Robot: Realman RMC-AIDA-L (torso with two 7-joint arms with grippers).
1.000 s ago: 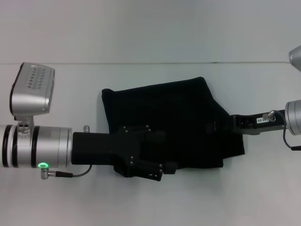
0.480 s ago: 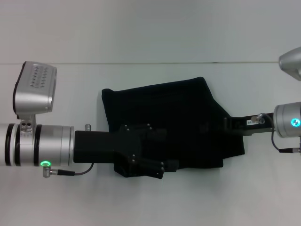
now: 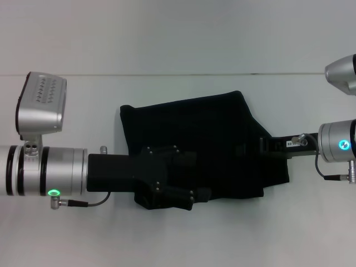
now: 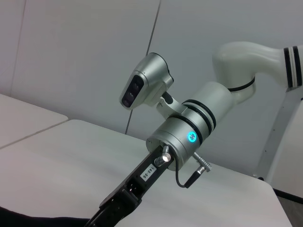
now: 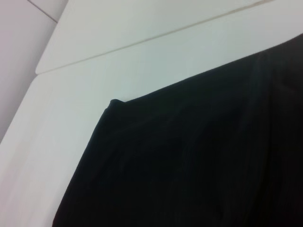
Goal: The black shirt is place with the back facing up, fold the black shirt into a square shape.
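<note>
Even, diffuse light fills all views, with faint soft shadows on the pale bench (image 3: 183, 239). The black shirt (image 3: 206, 139) reads as a nearly featureless dark mass, folds barely visible. The right wrist view is soft and slightly blurred, its upper left washed out.

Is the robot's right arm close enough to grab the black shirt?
Probably yes. The right gripper is already at the black shirt's right edge on the white table, with nothing between them. The left gripper is over the shirt's near left part, out of its way.
</note>
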